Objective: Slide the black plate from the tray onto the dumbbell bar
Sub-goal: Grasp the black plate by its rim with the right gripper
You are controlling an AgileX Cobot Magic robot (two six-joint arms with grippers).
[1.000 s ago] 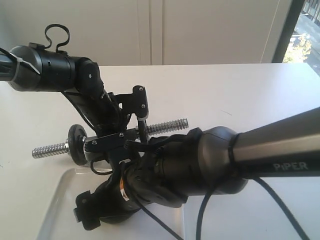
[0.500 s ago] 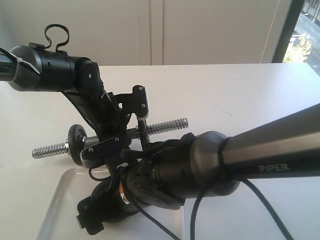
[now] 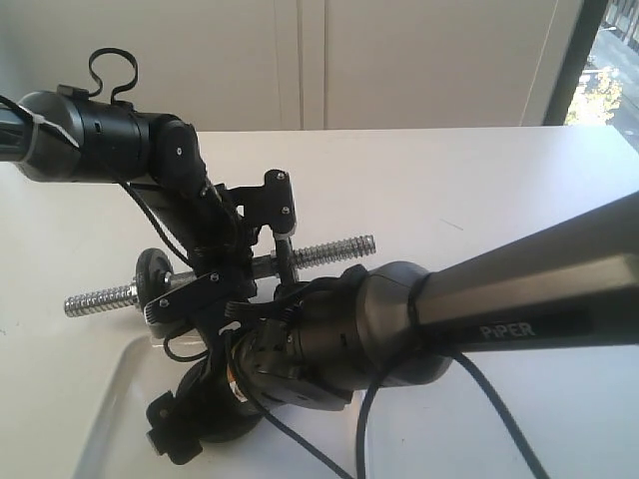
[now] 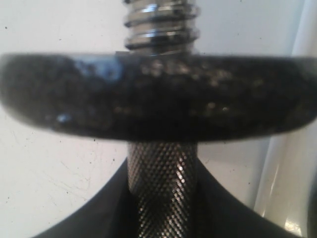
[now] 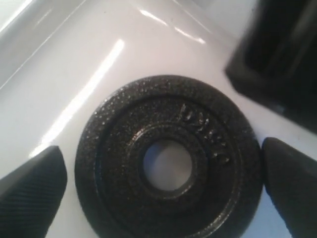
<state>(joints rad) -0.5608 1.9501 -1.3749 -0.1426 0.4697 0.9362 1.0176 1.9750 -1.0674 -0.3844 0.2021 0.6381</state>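
Observation:
The black plate (image 5: pixel 119 163) lies flat on the glossy white tray (image 5: pixel 74 64), centre hole facing up. My right gripper (image 5: pixel 161 166) is open right over it, one finger on each side, the left one clear of its rim, the right one up against it. In the exterior view this gripper (image 3: pixel 185 434) hangs low over the tray (image 3: pixel 110 399) and hides the plate. My left gripper (image 3: pixel 265 261) is shut on the knurled middle of the dumbbell bar (image 3: pixel 329 251), held just above the table. In the left wrist view the bar (image 4: pixel 162 193) runs between the jaws, with a black disc (image 4: pixel 158 99) on it below the threaded end.
The right arm (image 3: pixel 499 319) crosses from the right over the tray's right part. A black disc (image 3: pixel 155 279) sits on the bar's left side, next to the threaded end (image 3: pixel 100 297). A dark blurred block (image 5: pixel 282 59) stands beyond the plate. White table (image 3: pixel 479 190) lies behind.
The right arm has slid left and down, bringing its gripper lower over the tray. The left arm and the bar have stayed put.

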